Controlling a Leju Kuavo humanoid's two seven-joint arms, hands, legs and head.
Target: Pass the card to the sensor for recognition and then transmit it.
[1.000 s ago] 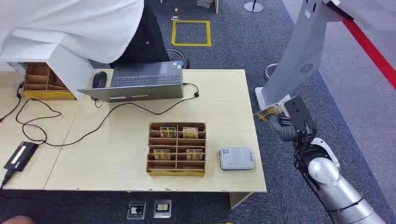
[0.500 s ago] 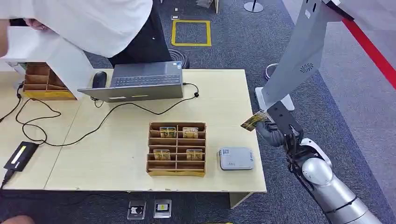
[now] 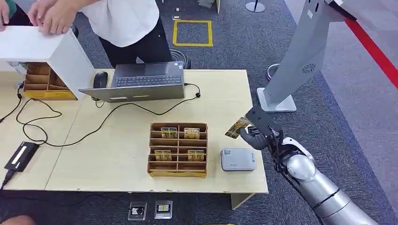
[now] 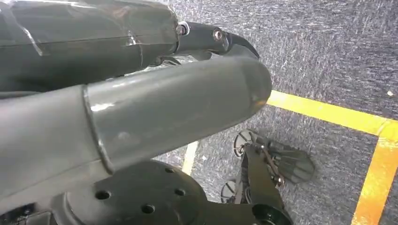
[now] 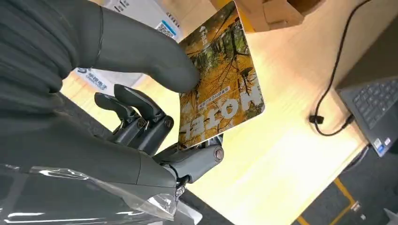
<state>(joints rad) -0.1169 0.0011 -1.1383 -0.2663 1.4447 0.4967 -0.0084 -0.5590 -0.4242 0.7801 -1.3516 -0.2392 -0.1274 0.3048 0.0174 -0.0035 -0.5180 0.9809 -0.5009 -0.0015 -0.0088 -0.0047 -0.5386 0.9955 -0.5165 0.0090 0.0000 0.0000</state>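
My right hand pinches a yellow autumn-tree card between the thumb and the fingers, at the table's right edge. The card is tilted in the air just above and behind the grey-white sensor box, without touching it. In the right wrist view the thumb presses on the card's printed face while darker fingers support it from underneath; the sensor's labelled top lies beyond it. My left hand hangs over the carpet floor and holds nothing, its fingers stretched out.
A brown slotted card holder with several cards stands left of the sensor. A laptop, mouse and black cables lie at the back. A person rests both hands on a white box at the far left. A grey kiosk stand rises on my right.
My right hand has carried the card left and down, from beside the kiosk base to over the table edge near the sensor. The person has straightened up.
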